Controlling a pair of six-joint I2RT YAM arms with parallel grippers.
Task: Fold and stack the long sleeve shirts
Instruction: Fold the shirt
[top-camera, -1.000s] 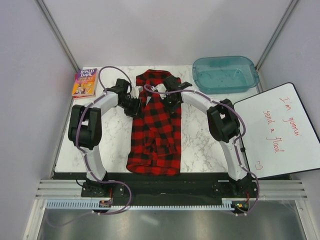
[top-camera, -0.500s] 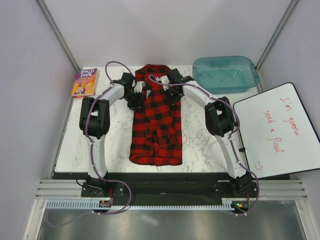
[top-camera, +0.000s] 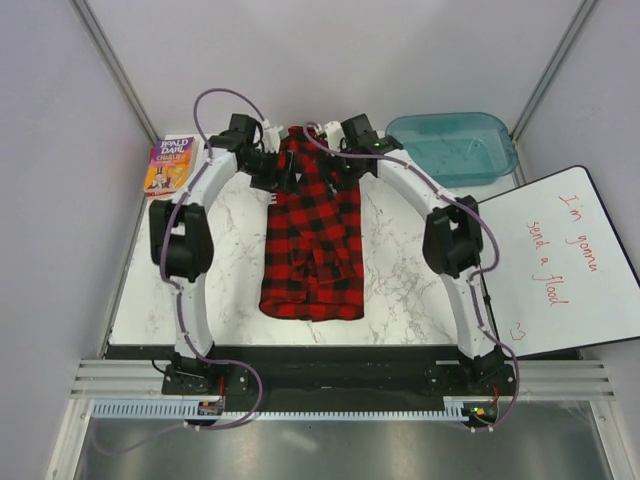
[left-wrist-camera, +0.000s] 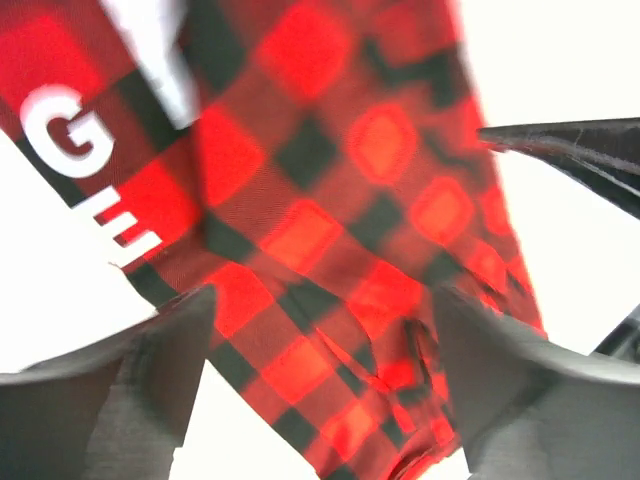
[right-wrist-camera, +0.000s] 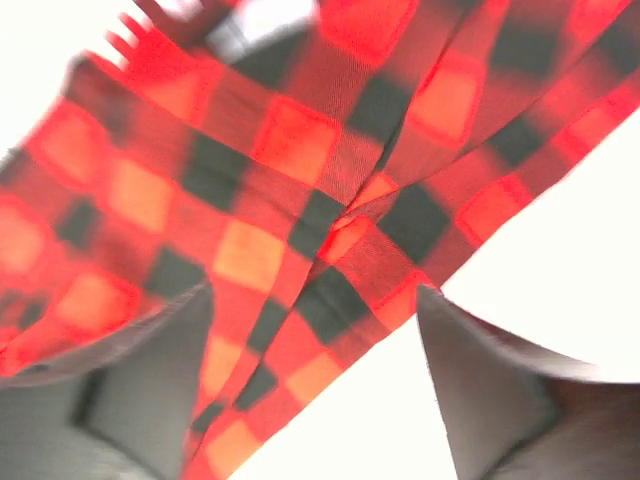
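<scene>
One red-and-black check long sleeve shirt (top-camera: 312, 240) lies as a narrow lengthwise strip down the middle of the marble table. My left gripper (top-camera: 277, 172) is at the far left corner of the strip and my right gripper (top-camera: 337, 162) at the far right corner. In the left wrist view the left gripper (left-wrist-camera: 322, 330) stands open, with the check cloth (left-wrist-camera: 330, 230) and its white lettering (left-wrist-camera: 70, 140) loose under the spread fingers. The right gripper (right-wrist-camera: 315, 320) is open too, over a folded edge of the shirt (right-wrist-camera: 280, 170).
A colourful paperback book (top-camera: 170, 165) lies at the far left corner of the table. A teal plastic tray (top-camera: 450, 147) sits at the far right. A whiteboard (top-camera: 560, 265) with red writing lies along the right side.
Both grippers moved toward the far edge, drawing the shirt along. Then both jaws opened and let the cloth go.
</scene>
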